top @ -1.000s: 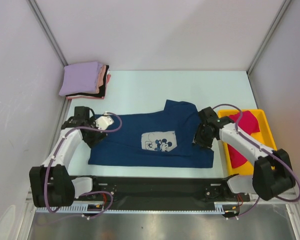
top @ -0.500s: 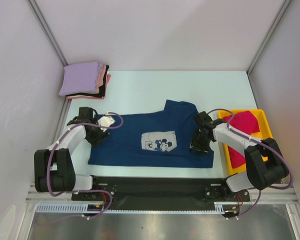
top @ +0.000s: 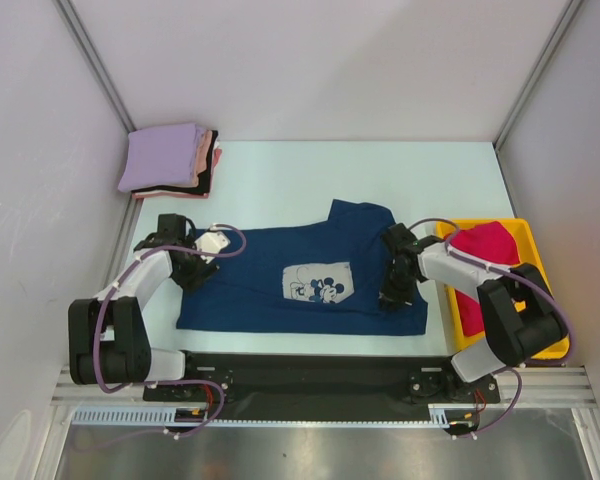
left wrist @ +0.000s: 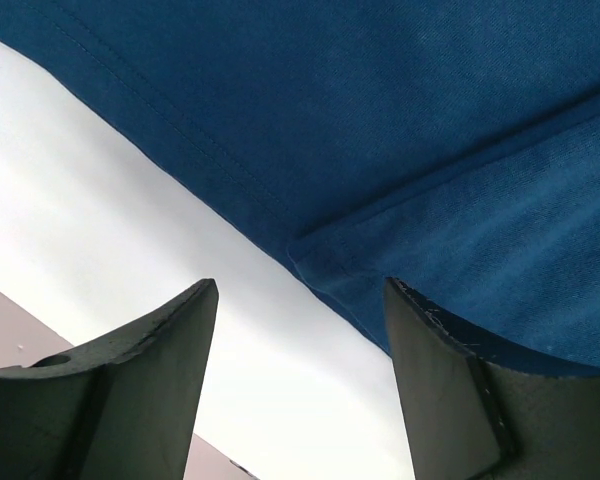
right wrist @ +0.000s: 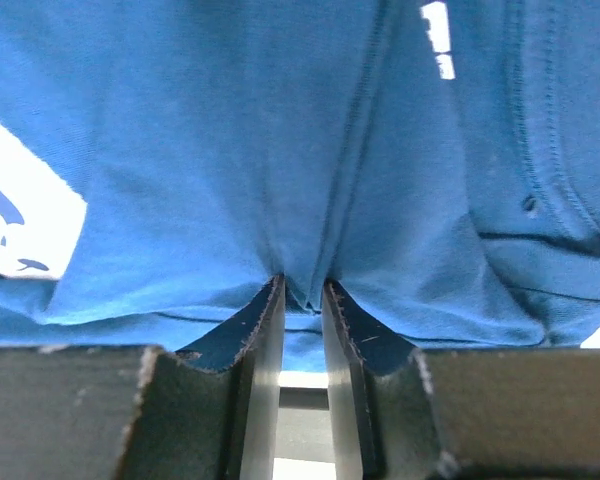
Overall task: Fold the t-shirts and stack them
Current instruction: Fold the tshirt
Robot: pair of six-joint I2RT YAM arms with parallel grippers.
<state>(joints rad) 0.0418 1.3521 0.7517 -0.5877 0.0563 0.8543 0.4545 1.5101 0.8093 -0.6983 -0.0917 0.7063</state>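
On the white table (top: 280, 170), right gripper (right wrist: 302, 287), edged inward, pinches the navy t-shirt (top: 250, 290); left gripper (left wrist: 300, 290) stays spread.

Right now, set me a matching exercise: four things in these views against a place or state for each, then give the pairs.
Things:
1. navy t-shirt
2. folded stack
3. left claw
4. right claw

Places or states:
A. open, holding nothing
B. far left corner
C. spread flat in the middle
D. shut on a fold of navy cloth

Pairs: 1-C; 2-B; 3-A; 4-D
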